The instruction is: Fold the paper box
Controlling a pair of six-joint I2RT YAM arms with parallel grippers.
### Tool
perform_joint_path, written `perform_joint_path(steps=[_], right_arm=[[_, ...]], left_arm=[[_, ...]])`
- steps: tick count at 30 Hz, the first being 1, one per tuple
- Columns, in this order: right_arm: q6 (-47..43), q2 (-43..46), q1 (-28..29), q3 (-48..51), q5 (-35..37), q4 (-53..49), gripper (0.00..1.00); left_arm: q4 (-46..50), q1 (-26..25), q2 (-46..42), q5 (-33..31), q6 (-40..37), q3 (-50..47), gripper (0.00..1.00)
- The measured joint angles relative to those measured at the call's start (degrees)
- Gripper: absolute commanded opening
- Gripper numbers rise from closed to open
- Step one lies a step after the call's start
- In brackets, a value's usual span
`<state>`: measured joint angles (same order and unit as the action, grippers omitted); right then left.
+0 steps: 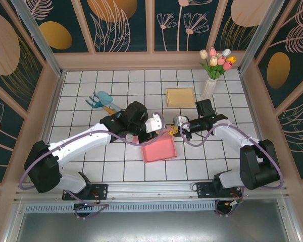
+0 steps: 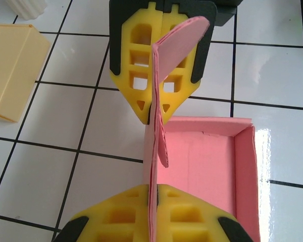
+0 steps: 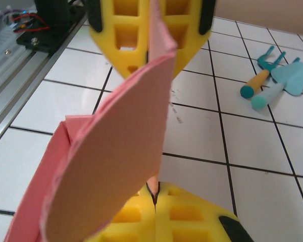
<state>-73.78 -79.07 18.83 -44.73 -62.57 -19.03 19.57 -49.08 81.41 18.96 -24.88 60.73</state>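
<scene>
White glossy tiles with dark grout lines cover the worktop (image 1: 121,166). It is walled by pale wooden frames holding dark teal panels (image 1: 35,30) printed with gold ovals and line-drawn flowers.

Near the middle of the worktop, between the two arms, lies one pink paper box (image 1: 159,150). It is a shallow open tray of matte card with low upright walls, square corners and faint crease lines across its floor. From one long side a single flap (image 3: 116,151) stands up, thin and slightly bowed, with a rounded outer edge.

The left claw (image 2: 154,196) is pressed together on the flap's lower part, just beside the tray wall, and the card runs edge-on between its two fingers (image 2: 116,217). The right claw (image 3: 155,196) is likewise clamped on the flap, at its far end from the left one, so the two claws face each other along the sheet. All four fingers are yellow, wedge-shaped and pierced with squarish windows, and each has a black backing.

Beyond the pink box, well apart from it, sits one pale yellow box (image 1: 180,96), flat and rectangular. Just beside that is one white ribbed vase (image 1: 209,88) holding a bunch of tulips (image 1: 218,59) in pink, cream, white and yellow; their exact count is hard to tell. To the left lie two garden tools (image 1: 102,101), touching or nearly so. One is a teal fork with an orange handle, the other a pale blue trowel.
</scene>
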Motion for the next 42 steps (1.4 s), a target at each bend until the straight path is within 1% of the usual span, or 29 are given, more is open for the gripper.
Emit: perform_joint_path(steps=[4, 5, 6, 9, 11, 13, 15, 17, 18, 20, 22, 25, 27, 30, 33, 35, 37, 40, 42], right_arm=[[-0.7, -0.8, 0.0, -0.9, -0.1, -0.9, 0.0], [-0.7, -0.9, 0.1, -1.0, -0.1, -0.9, 0.0], [-0.6, -0.9, 0.1, -1.0, -0.1, -0.6, 0.0], [0.4, -0.8, 0.1, -0.8, 0.1, 1.5, 0.0], [2.1, -0.3, 0.1, -0.1, 0.4, 4.3, 0.0], [4.0, 1.3, 0.1, 1.0, 1.4, 7.6, 0.0], [5.5, 3.1, 0.0, 2.2, 3.0, 10.1, 0.0], [6.8, 4.7, -0.1, 3.7, 4.7, 12.3, 0.0], [7.4, 5.4, -0.2, 4.3, 5.4, 13.4, 0.0], [8.7, 6.6, -0.2, 5.5, 6.6, 15.2, 0.0], [9.7, 7.9, -0.2, 6.6, 7.8, 17.0, 0.0], [10.3, 9.3, -0.2, 7.3, 9.1, 18.3, 0.0], [10.3, 9.6, -0.1, 7.4, 9.8, 19.2, 0.0], [10.2, 9.8, 0.3, 7.9, 10.9, 20.1, 0.0], [9.8, 9.8, 1.0, 8.2, 12.0, 20.1, 0.0], [9.6, 9.8, 1.4, 8.2, 12.3, 20.1, 0.0], [9.6, 9.8, 1.5, 8.2, 12.9, 20.1, 0.0], [9.4, 9.8, 1.5, 8.2, 13.3, 20.1, 0.0], [9.3, 9.8, 1.5, 8.2, 13.3, 20.1, 0.0]], left_arm=[[-0.9, -0.4, -0.9, -1.7, 0.7, -0.9, 0.0], [-1.5, -0.6, -1.2, -2.6, 1.3, -1.3, 0.1], [-2.3, -0.9, -1.6, -3.6, 2.4, -1.9, 0.14], [-5.9, -1.6, -3.6, -7.7, 7.9, -3.6, 0.23], [-8.9, -1.8, -6.1, -10.7, 12.9, -5.0, 0.23], [-11.3, -2.1, -10.2, -13.8, 18.9, -7.5, 0.26], [-14.4, -2.1, -15.1, -17.7, 25.2, -10.7, 0.33], [-17.1, -1.9, -21.2, -22.7, 31.8, -14.4, 0.41], [-18.1, -1.5, -24.5, -25.8, 35.5, -16.3, 0.44], [-18.6, 0.0, -30.4, -31.4, 42.4, -19.3, 0.47], [-18.1, 2.8, -34.7, -36.6, 48.8, -21.5, 0.5], [-16.7, 6.4, -36.5, -42.3, 55.5, -22.4, 0.58], [-16.3, 8.9, -35.3, -42.2, 59.1, -22.4, 0.64], [-16.4, 13.2, -30.4, -37.7, 64.8, -22.4, 0.68], [-14.6, 15.5, -24.7, -34.5, 73.2, -21.7, 0.67], [-10.7, 15.6, -20.9, -33.9, 78.0, -18.8, 0.67], [-6.4, 15.6, -16.9, -33.7, 82.4, -13.7, 0.67], [-3.3, 15.6, -12.9, -33.7, 86.5, -7.6, 0.64], [-3.0, 15.6, -11.8, -32.7, 88.4, -6.4, 0.61]])
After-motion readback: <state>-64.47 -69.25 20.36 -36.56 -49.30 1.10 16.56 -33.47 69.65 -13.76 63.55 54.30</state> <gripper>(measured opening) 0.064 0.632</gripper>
